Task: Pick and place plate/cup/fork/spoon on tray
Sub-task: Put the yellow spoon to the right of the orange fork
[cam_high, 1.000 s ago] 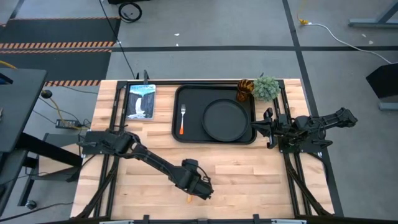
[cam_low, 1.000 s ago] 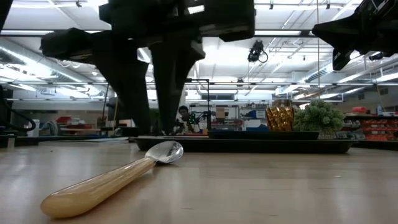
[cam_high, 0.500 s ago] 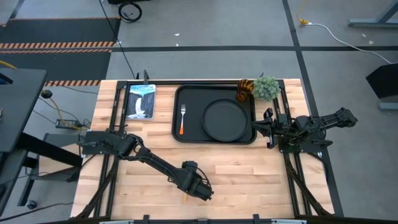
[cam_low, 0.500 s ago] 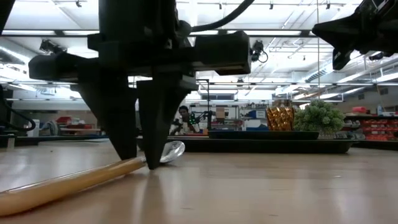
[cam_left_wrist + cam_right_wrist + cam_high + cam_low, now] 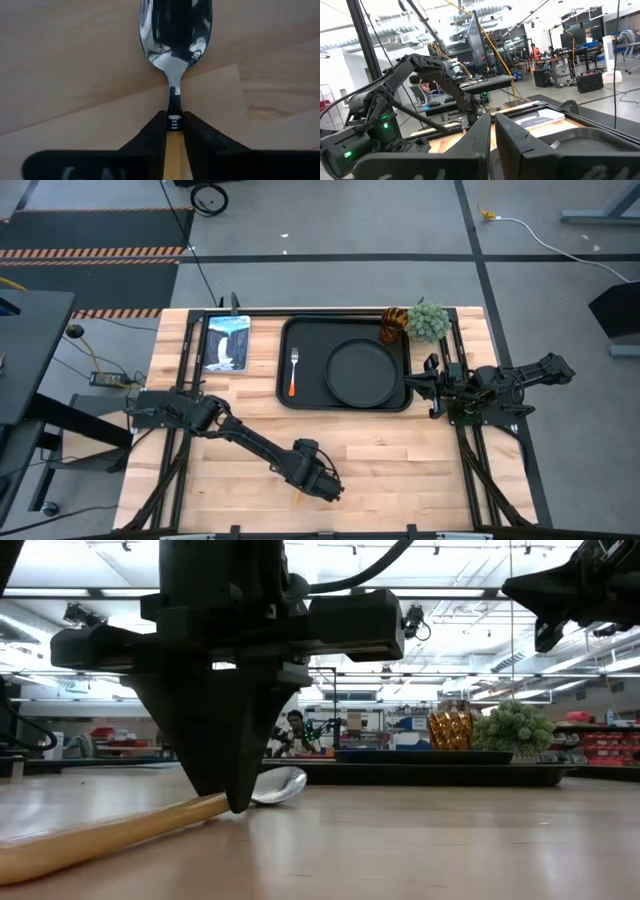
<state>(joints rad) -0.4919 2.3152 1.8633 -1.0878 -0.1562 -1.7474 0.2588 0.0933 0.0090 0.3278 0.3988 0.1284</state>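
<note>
Partly hidden spoon [image 5: 174,45] handle between left gripper [image 5: 174,131] fingers

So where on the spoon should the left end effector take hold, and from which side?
Grip the spoon on its thin tan handle just behind the neck, coming straight down from above. It lies flat on the table, so the narrow handle fits between the fingers while the wide bowl would not. The left end effector already straddles that spot; the right end effector waits beside the tray.

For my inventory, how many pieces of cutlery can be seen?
2. The fork lies on the tray, left of the plate. The spoon lies on the table, its handle pinched in the left hand. None seems hidden.
</note>
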